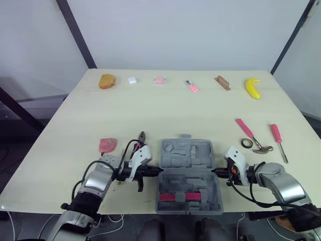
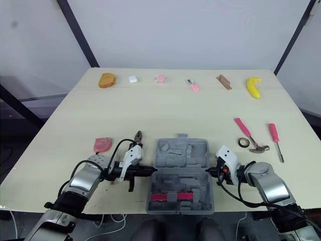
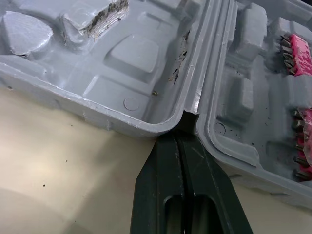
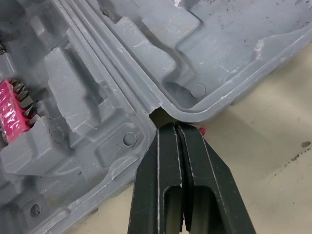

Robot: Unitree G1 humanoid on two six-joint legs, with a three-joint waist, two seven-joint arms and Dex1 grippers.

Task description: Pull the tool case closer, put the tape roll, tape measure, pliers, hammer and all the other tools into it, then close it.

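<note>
A pale wooden table (image 1: 150, 110) stood before a plain white wall, and at its near edge the grey moulded-plastic tool case (image 1: 186, 159) lay open and flat, lid half farther out and tray half nearer, with two pink strips of driver bits (image 1: 184, 196) seated in the tray. It looked stiff, hollow and fairly light, likely to slide readily on the smooth top, though the two halves could fold about the hinge if loaded unevenly. The hinge line at both ends seemed the soundest place to take hold. The left gripper (image 1: 158, 170) and right gripper (image 1: 215, 171) each had their black fingers pressed together, tips lodged in the hinge notch on their own side, clamped on nothing. Just beyond the left one lay the black-and-pink-handled pliers (image 1: 142, 138) and the flat pink tape measure (image 1: 107, 145). To the right, near each other, were the small dark tape roll (image 1: 246, 143), the pink-handled hammer (image 1: 251, 135) and a pink-handled screwdriver (image 1: 278, 140). A yellow banana (image 1: 253, 88) sat well apart at the far edge.
</note>
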